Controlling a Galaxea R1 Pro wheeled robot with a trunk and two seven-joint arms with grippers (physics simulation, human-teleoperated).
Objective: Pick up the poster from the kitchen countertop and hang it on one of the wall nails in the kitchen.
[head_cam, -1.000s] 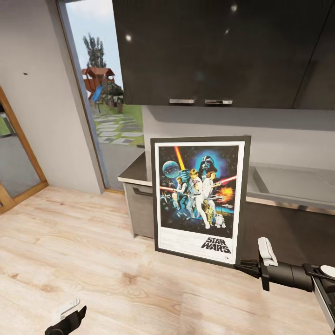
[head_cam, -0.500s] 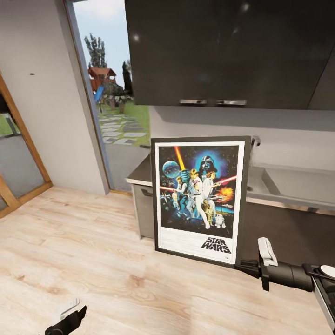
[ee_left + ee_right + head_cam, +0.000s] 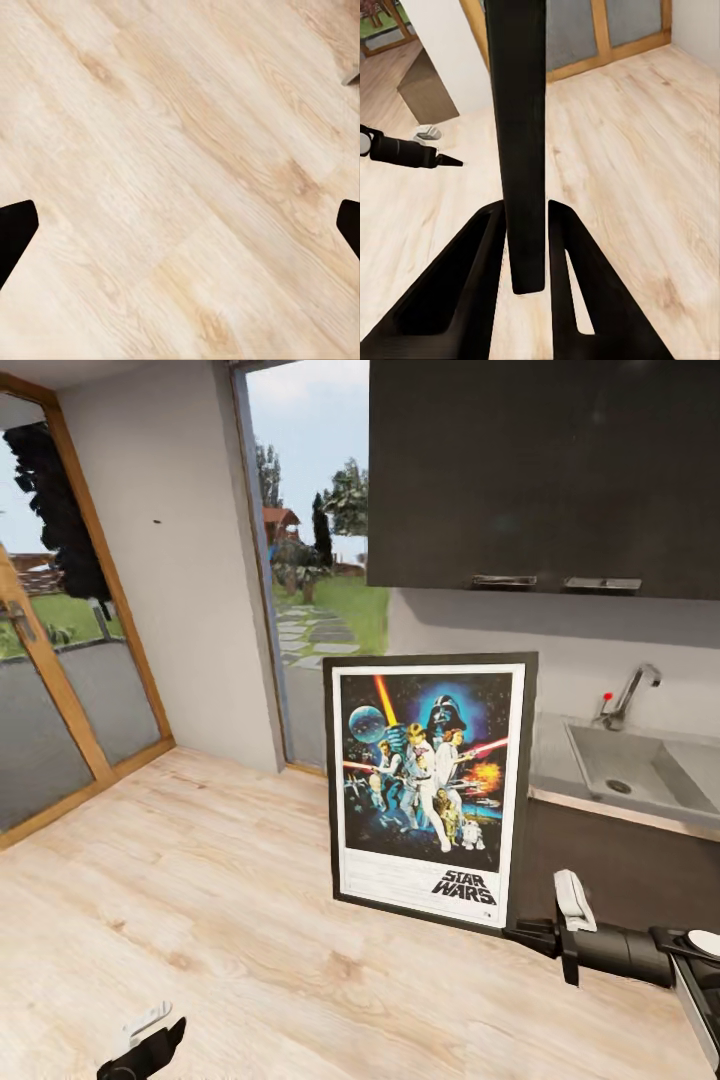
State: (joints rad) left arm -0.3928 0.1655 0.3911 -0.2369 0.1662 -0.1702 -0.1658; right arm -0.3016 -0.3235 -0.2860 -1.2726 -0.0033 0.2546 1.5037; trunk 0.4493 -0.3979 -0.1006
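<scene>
Pale wood flooring (image 3: 200, 880) runs from the near foreground to a grey wall (image 3: 180, 560) at far left, where a tiny dark wall nail (image 3: 157, 520) shows high up between the wood-framed glass door (image 3: 60, 660) and the tall window (image 3: 300, 560) onto the garden. Over the last second the whole head view has swung: the window and the nail have slid rightward in the picture, the glass door has come in at left, and the sink (image 3: 630, 770) with its tap (image 3: 630, 695), set in the kitchen countertop (image 3: 560, 760), now shows at right, while the poster (image 3: 430, 790) and both arms sit at the same spots in the view. That reads as the robot turning with the load, not the things moving. The poster is off the countertop, held upright in the air; the right gripper (image 3: 530, 932) has its lower right corner, and in the right wrist view its two dark fingers (image 3: 472, 285) are clamped on the black frame edge seen end-on. The left gripper (image 3: 150, 1040) hangs low over the floor, its fingertips (image 3: 15, 232) wide apart and empty. Pickup looks done; the turn brings the nailed wall into reach of sight, so the approach and hanging remain.
</scene>
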